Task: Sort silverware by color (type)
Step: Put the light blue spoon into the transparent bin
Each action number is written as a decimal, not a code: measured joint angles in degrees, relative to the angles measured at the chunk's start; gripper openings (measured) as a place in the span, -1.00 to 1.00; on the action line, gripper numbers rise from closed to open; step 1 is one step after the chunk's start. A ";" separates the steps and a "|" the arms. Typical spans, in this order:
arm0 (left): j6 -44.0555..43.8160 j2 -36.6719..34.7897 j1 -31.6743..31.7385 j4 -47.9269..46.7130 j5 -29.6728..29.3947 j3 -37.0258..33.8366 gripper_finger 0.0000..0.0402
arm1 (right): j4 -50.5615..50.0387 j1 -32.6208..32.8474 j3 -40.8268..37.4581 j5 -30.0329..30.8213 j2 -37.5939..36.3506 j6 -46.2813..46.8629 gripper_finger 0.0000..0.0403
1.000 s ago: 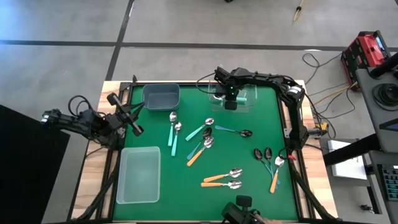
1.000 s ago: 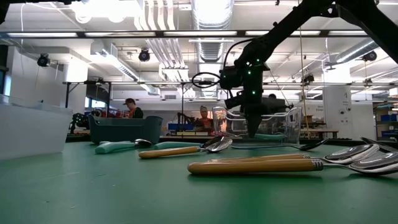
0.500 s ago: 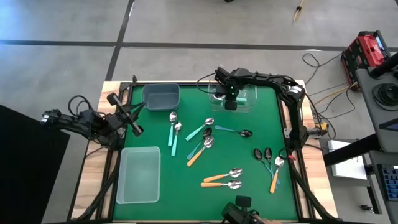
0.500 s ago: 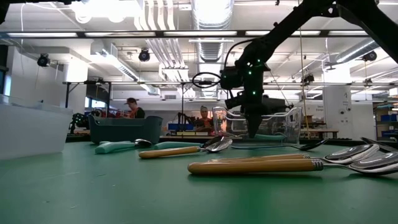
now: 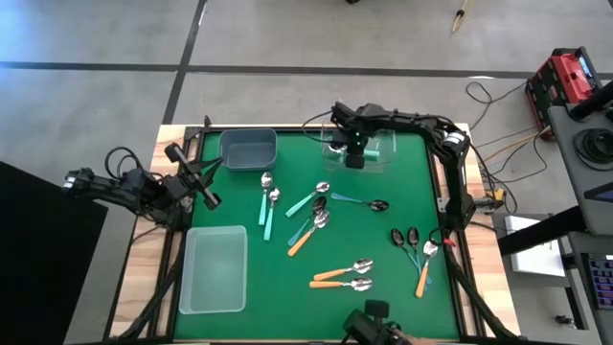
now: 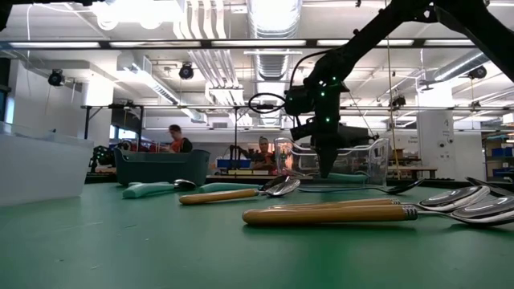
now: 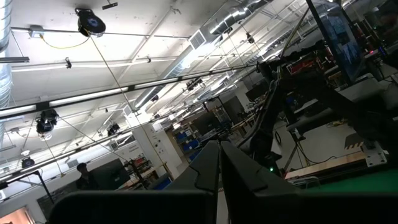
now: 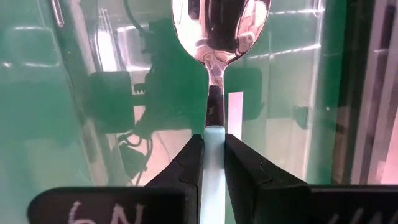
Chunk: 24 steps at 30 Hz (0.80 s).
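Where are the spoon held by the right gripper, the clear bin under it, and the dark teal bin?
Held spoon (image 8: 217,25): right wrist view, on its shiny bowl.
Clear bin (image 5: 386,153): high view, on its right wall.
Dark teal bin (image 5: 249,149): high view, on its floor.

From my station, the only writing I can find sits in the right wrist view: white handwritten marks on the dark gripper body, one on each side of the fingers. They run off the picture's edge and I cannot read them. I see no legible label, brand or number elsewhere.
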 joint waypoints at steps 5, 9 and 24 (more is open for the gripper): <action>0.00 0.00 0.00 0.00 -0.02 0.00 -1.00 | 0.04 -0.97 0.69 -0.85 0.00 0.40 -0.83; 0.00 0.00 0.00 0.01 -0.01 0.00 -1.00 | -0.67 -1.18 0.90 -1.40 -0.02 -0.14 -0.83; 0.04 0.00 0.00 0.02 -0.01 0.00 -1.00 | -2.49 -2.60 4.83 -3.31 -0.24 6.61 -0.83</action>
